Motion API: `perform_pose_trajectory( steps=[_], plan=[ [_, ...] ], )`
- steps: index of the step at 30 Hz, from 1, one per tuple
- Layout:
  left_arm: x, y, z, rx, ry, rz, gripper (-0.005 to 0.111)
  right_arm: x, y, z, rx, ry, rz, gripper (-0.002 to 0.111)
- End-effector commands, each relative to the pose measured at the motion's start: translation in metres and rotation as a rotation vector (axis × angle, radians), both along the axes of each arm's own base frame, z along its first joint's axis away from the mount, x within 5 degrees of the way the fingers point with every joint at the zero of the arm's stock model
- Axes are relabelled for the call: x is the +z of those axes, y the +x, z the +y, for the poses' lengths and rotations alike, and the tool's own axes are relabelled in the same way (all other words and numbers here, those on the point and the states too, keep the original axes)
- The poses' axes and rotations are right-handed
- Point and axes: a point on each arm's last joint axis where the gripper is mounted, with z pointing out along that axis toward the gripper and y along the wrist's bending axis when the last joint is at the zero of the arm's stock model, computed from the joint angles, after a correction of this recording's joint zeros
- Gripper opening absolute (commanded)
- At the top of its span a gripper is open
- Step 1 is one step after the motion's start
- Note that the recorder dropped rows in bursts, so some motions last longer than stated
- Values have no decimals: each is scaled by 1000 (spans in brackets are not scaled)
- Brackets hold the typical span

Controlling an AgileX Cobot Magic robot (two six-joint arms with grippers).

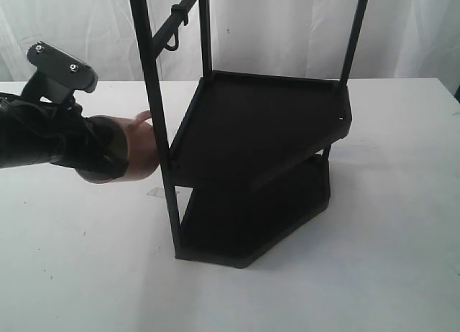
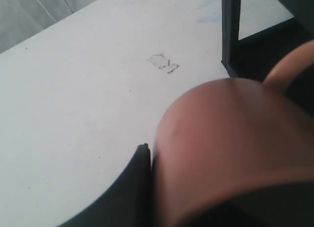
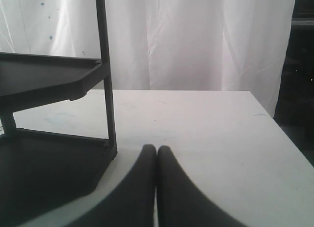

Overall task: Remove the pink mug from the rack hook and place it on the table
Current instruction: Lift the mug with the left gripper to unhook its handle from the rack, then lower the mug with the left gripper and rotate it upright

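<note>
Step 1 looks done: the hook [image 1: 172,43] up on the rack [image 1: 259,123] hangs bare, and the pink mug [image 1: 141,146] is off it. The mug sits in the left hand [image 1: 118,149], clamped on its body, with 1 dark finger [image 2: 141,160] pressed against its side in the left wrist view. It is up in the air, just beside the rack's front-left post, over the left half of the surface [image 1: 72,260] and about midway between the near and far edges. The handle [image 2: 289,65] points toward the rack.

What's left is the set-down. From the exterior view I can tell that the mug hangs well above the surface. So, in my judgement, the job is most of the way there: lower it, let go, and back away without nudging the post.

The right hand [image 3: 156,156] is out of it, fingers pressed together with nothing between them, low by the rack's right side.
</note>
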Motion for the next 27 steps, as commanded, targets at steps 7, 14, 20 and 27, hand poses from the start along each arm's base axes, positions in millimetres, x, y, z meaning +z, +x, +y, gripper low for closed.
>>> perform_pose_trajectory(
  steps=[7,14,20,27],
  plan=[
    [-10,-27,-12,-121,-173,231,0,-2,0,0,-4,-9,3,0],
    [-10,-34,-7,-166,-160,305,0,-2,0,0,-4,-9,3,0],
    [-9,-35,-5,-185,-118,290,0,-2,0,0,-4,-9,3,0],
    [-10,-36,-2,-202,-72,295,0,-2,0,0,-4,-9,3,0]
  ],
)
